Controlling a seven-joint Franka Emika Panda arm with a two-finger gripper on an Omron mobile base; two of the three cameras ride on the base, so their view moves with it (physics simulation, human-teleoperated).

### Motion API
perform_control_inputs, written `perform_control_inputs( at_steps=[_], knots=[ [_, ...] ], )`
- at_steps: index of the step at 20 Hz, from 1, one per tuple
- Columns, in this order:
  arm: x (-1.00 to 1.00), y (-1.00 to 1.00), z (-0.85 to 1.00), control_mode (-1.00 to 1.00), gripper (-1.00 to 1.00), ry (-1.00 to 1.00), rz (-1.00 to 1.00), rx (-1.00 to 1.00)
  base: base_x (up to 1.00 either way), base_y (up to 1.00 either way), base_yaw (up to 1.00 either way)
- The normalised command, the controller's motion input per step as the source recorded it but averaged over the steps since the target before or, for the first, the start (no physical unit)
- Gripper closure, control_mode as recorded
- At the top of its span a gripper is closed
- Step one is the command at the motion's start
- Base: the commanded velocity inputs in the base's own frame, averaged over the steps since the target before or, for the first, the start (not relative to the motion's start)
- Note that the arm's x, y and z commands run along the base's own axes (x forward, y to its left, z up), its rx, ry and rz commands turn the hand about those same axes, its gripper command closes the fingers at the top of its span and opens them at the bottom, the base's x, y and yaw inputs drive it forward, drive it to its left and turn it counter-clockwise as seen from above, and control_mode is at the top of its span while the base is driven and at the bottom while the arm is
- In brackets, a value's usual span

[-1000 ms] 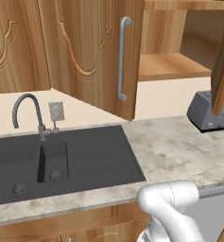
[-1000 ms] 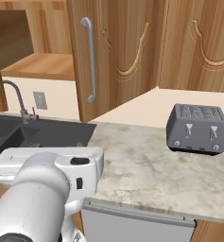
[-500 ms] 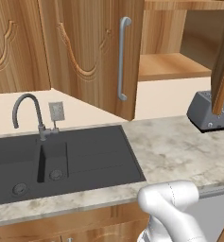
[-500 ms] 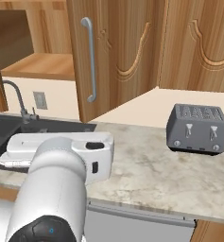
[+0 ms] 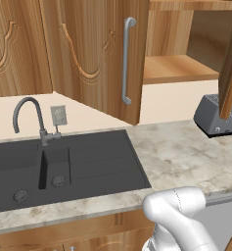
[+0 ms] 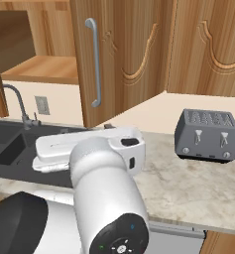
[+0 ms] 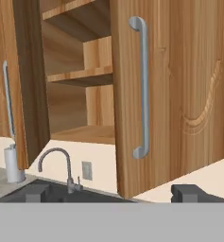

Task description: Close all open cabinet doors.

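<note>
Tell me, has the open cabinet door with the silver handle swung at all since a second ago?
No. The cabinet door sits in the same place against the faucet below it.

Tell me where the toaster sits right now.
The toaster stands on the counter at the right of the right base view, against the wall, below closed cabinets and right of the open cabinet door.
</note>
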Motion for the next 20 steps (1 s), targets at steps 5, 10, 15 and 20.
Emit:
perform_control_inputs(
  at_steps=[5,10,15,20],
  knots=[
    [0.46,-0.03,-0.02,-1.00,-1.00,-0.11,0.11,0.00,0.00,0.00,0.00],
    [0.50,-0.06,-0.16,-1.00,-1.00,-0.03,0.09,0.00,0.00,0.00,0.00],
    [0.48,-0.07,-0.23,-1.00,-1.00,0.00,0.06,0.00,0.00,0.00,0.00],
    [0.43,-0.03,-0.05,-1.00,-1.00,0.00,0.03,0.01,0.00,0.00,0.00]
  ],
)
